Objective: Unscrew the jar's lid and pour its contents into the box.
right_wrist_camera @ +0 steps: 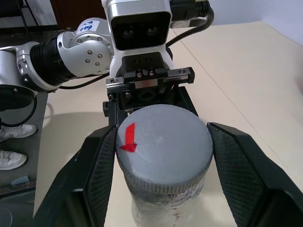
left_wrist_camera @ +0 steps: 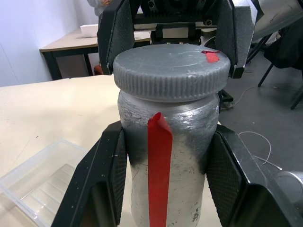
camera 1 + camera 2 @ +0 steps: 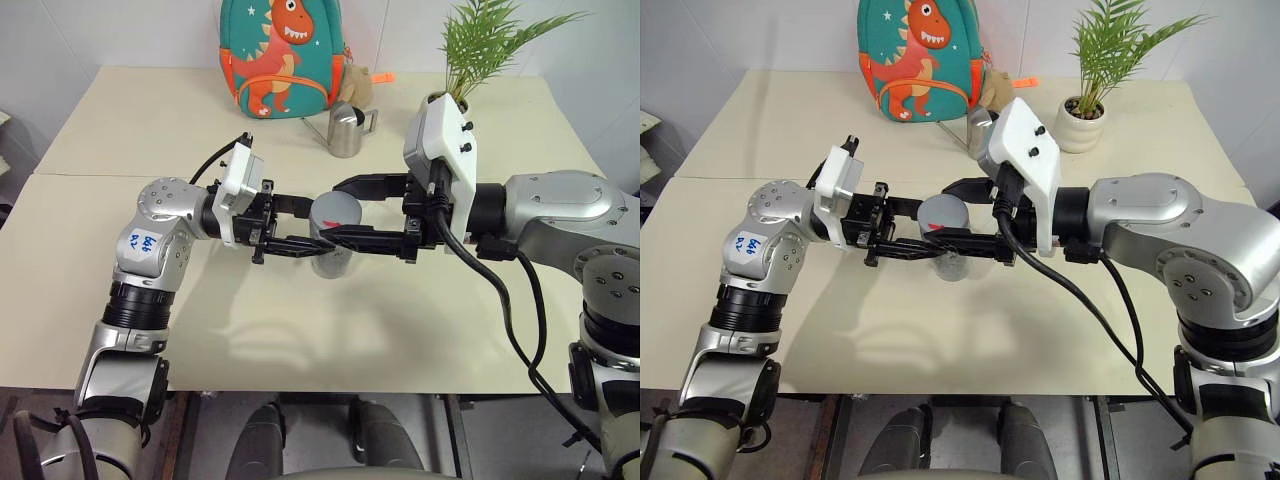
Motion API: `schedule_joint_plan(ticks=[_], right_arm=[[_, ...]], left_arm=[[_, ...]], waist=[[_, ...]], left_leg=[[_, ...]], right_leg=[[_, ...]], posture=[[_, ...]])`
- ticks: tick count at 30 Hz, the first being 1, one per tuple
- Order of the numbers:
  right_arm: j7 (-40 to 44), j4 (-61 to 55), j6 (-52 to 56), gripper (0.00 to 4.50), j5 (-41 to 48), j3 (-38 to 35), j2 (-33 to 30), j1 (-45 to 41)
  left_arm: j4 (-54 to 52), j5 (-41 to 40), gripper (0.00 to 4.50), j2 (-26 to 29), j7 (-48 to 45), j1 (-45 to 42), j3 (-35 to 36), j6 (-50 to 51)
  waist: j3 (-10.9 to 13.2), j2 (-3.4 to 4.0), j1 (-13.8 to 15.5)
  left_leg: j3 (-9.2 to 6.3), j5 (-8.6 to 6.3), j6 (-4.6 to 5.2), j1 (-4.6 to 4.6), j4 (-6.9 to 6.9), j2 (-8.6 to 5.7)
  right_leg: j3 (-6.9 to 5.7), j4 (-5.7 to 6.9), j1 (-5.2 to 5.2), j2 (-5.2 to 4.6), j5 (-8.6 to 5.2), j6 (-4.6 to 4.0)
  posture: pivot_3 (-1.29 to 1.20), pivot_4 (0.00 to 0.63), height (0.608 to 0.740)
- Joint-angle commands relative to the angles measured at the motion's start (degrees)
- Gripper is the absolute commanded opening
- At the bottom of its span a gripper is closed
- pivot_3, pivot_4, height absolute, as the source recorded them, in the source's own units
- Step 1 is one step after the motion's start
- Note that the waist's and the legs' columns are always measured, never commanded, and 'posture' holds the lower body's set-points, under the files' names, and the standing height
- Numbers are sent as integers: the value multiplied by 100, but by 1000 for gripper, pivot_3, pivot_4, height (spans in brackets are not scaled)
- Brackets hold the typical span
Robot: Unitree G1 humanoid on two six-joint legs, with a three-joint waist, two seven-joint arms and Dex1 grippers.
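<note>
progress: early going, lid (image 2: 171, 66) sitting fully on the jar (image 2: 166, 156), nothing poured, unscrewing looking not yet started

left claw (image 3: 300, 228): clamping the jar body from its side, holding it up above the surface (image 3: 400, 330)

right claw (image 1: 163, 156): hugging the lid from the other side, fingers (image 1: 97, 165) sitting right at the rim, closing in; hard to call a firm grip

jar look: dull silver-grey, scuffed, red tape strip running down the side, peeling at the top

lid look: grey, ribbed edge, flat top, small red tape mark

box (image 2: 38, 177): clear tray, lying low on the surface beside the jar, waiting

left to do: twisting the lid off, tipping contents into the box
</note>
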Motion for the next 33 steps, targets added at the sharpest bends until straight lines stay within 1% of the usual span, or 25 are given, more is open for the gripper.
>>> schedule_joint_plan(ticks=[1, 21, 24, 33], right_arm=[[96, -141, -69, 3088, 17, -53, 20, -118], [238, -107, -143, 3088, -206, -9, 50, -134], [253, -115, -145, 2609, -221, -20, 64, -135], [271, -44, -178, 2609, -298, -82, 92, -200]], left_arm=[[-184, -72, 1973, 11, 15, -60, 66, -2], [-188, -57, 1973, -7, 39, -76, 59, 5], [-192, -56, 1973, -4, 44, -77, 63, 2], [-212, -55, 1973, -3, 72, -50, 66, 7]], waist=[[0, 0, 0], [0, 0, 0], [0, 0, 0], [0, 0, -1]], left_leg=[[0, 0, 0, 0, 0, 0], [0, 0, 0, 0, 0, 0], [0, 0, 0, 0, 0, 0], [0, 0, 0, 0, 0, 0]], right_leg=[[0, 0, 0, 0, 0, 0], [0, 0, 0, 0, 0, 0], [0, 0, 0, 0, 0, 0], [0, 0, 0, 0, 0, 0]], posture=[[0, 150, 740], [0, 150, 740], [0, 150, 740], [0, 150, 740]])
